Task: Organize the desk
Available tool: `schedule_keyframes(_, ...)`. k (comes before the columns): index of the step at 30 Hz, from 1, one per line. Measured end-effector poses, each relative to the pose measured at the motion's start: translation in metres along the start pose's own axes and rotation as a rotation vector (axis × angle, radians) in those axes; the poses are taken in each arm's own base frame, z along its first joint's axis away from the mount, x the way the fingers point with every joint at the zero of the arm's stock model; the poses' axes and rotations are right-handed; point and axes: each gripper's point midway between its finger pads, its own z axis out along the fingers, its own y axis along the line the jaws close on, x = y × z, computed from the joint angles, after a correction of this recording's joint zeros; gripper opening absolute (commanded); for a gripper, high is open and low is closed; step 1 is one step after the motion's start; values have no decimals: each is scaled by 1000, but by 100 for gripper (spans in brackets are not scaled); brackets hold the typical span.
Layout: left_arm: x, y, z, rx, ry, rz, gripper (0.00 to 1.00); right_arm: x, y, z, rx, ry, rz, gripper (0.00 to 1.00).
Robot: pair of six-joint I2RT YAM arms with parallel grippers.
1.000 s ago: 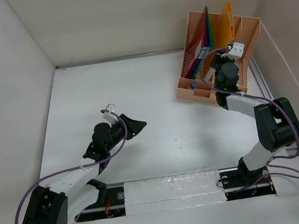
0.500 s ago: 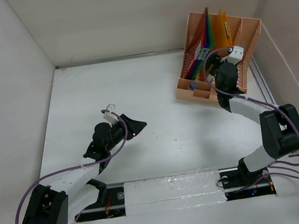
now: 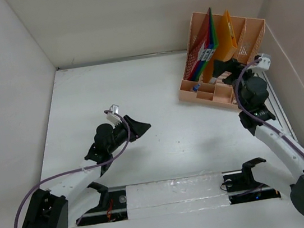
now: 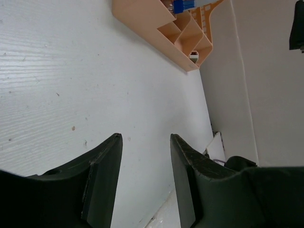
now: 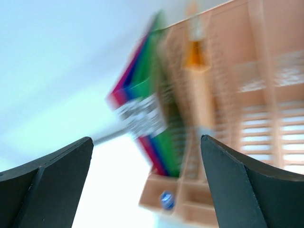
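Note:
The desk [image 3: 154,91] is a white tabletop with white panels on three sides. My left gripper [image 3: 142,128] hovers low over its middle-left, open and empty; in the left wrist view [image 4: 145,137] only bare desk [image 4: 71,71] shows between the jaws. My right gripper [image 3: 224,71] stands wide open and empty just in front of the peach file rack [image 3: 195,95] at the back right. The right wrist view is blurred: the open gripper [image 5: 147,138] faces coloured folders [image 5: 156,95] and an orange folder [image 5: 194,54] standing in the rack [image 5: 266,95].
Coloured folders [image 3: 207,41] and an orange folder [image 3: 229,29] stand upright in the rack's slots. A small blue object [image 3: 196,87] lies in a front compartment, with the same blue object [image 5: 166,199] showing blurred in the right wrist view. The rack's front corner [image 4: 142,16] shows far ahead of the left gripper.
My right gripper has opened wide and drawn back from the rack toward the right; the orange folder now stands alone in its slot. The left arm has barely moved.

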Motion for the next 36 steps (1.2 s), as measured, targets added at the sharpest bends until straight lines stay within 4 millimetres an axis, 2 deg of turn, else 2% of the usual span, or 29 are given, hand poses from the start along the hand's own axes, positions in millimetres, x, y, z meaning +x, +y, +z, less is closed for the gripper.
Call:
schedule_keyframes(2, 1, -6, 0, 13, 4, 9, 43, 8, 16, -18, -118, 45, 14, 100)
schedule_keyframes(6, -9, -25, 0, 43, -9, 31, 46, 51, 50, -57, -384, 224, 10, 100)
schedule_keyframes(9, -28, -45, -3, 67, -56, 57, 49, 77, 80, -90, -587, 367, -5, 100)
schedule_keyframes(13, -62, -79, -11, 87, -140, 109, 51, 88, 107, -136, -812, 476, -41, 100)
schedule_keyframes(18, -105, -123, -38, 100, -273, 180, 51, 81, 129, -177, -1049, 530, -76, 100)
schedule_keyframes(23, -138, -159, -82, 127, -430, 231, 51, 79, 139, -212, -1218, 596, -89, 100)
schedule_keyframes(27, -152, -175, -114, 152, -532, 251, 51, 63, 146, -248, -1353, 580, -104, 100)
schedule_keyframes(31, -163, -191, -140, 183, -612, 269, 51, 33, 152, -283, -1486, 465, -135, 100)
schedule_keyframes(35, -167, -199, -148, 196, -634, 288, 50, 11, 154, -302, -1558, 363, -159, 100)
schedule_keyframes(36, -166, -197, -147, 192, -629, 292, 55, 10, 155, -303, -1561, 356, -160, 100)
